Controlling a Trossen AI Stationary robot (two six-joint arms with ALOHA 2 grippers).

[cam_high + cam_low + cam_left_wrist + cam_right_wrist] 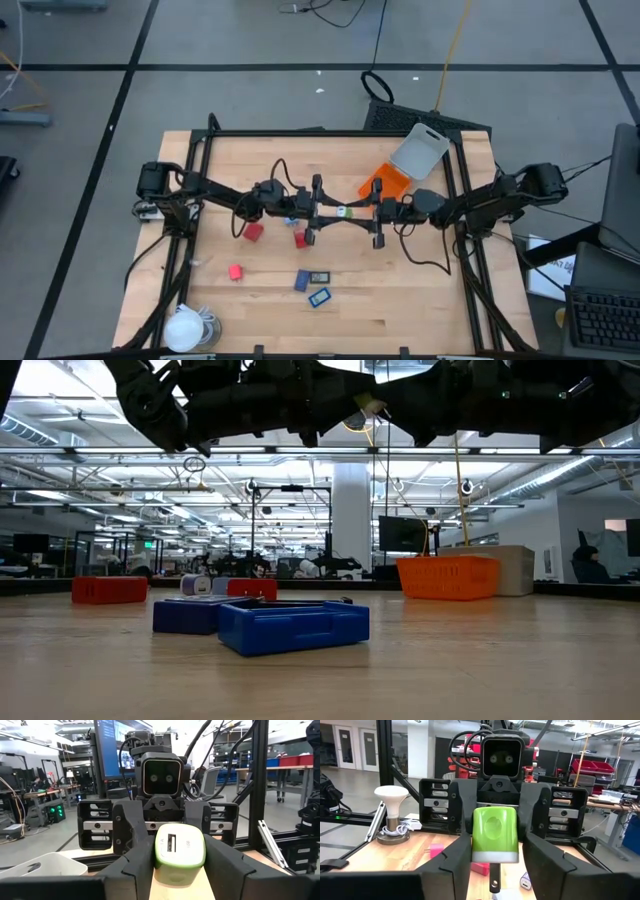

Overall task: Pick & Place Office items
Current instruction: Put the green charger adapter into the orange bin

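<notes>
The left claw (318,212) and right claw (376,212) meet nose to nose above the middle of the surface (420,300). Both are clamped on one green-and-white charger (179,846), held between them clear of the surface. Below the left claw lie red blocks (252,231), with another red block (235,271) farther out. Two blue flat rectangles (319,297) lie near each other, in front of both claws. The orange tray (386,184) sits just behind the right claw.

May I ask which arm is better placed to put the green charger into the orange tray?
Right, likely: right gripper and left gripper both hold the green charger, but the orange tray sits nearer the right.
</notes>
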